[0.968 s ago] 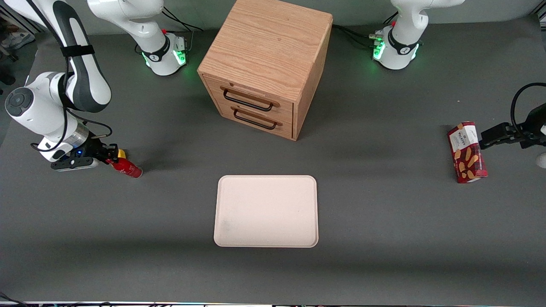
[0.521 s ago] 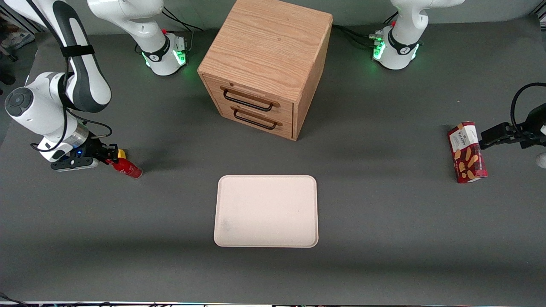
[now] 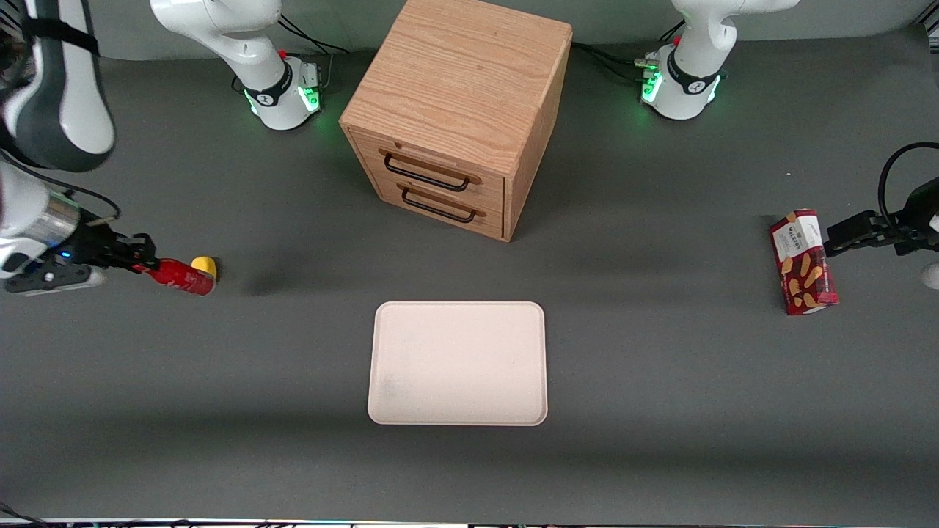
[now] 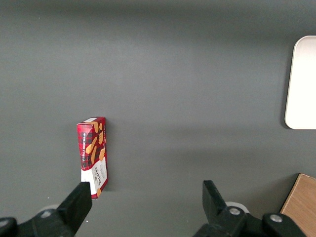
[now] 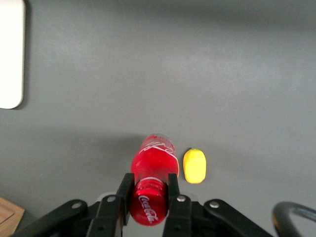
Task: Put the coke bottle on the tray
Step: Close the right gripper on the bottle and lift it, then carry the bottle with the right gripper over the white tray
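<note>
The coke bottle (image 3: 178,277) is a small red bottle with white script, held nearly level above the table at the working arm's end. My right gripper (image 3: 144,265) is shut on its cap end, the body pointing toward the tray. In the right wrist view the black fingers (image 5: 124,190) clamp the bottle's neck (image 5: 150,190), and the gripper (image 5: 148,191) hangs over bare grey table. The cream tray (image 3: 458,363) lies flat near the table's middle, well apart from the bottle; its corner (image 5: 11,54) shows in the right wrist view.
A yellow lump (image 3: 205,265) lies on the table right beside the bottle's base (image 5: 194,166). A wooden two-drawer cabinet (image 3: 458,110) stands farther from the front camera than the tray. A red snack box (image 3: 802,262) lies toward the parked arm's end.
My gripper has lifted the bottle off the table and drawn it outward, away from the tray. The yellow lump, half hidden before, now shows more.
</note>
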Controlling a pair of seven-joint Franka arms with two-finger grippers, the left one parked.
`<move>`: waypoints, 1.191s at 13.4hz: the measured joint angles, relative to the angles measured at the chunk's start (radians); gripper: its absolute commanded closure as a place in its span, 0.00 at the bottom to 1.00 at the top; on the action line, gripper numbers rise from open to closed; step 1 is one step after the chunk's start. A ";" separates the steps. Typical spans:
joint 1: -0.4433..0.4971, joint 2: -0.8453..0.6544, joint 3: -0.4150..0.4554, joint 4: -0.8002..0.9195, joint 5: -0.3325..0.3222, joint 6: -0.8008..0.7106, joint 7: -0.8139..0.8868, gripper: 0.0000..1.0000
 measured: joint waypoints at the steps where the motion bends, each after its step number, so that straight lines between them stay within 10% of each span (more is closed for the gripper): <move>1: -0.001 -0.002 0.000 0.057 0.000 -0.063 0.000 1.00; 16: 0.057 0.114 0.050 0.576 -0.035 -0.477 0.093 1.00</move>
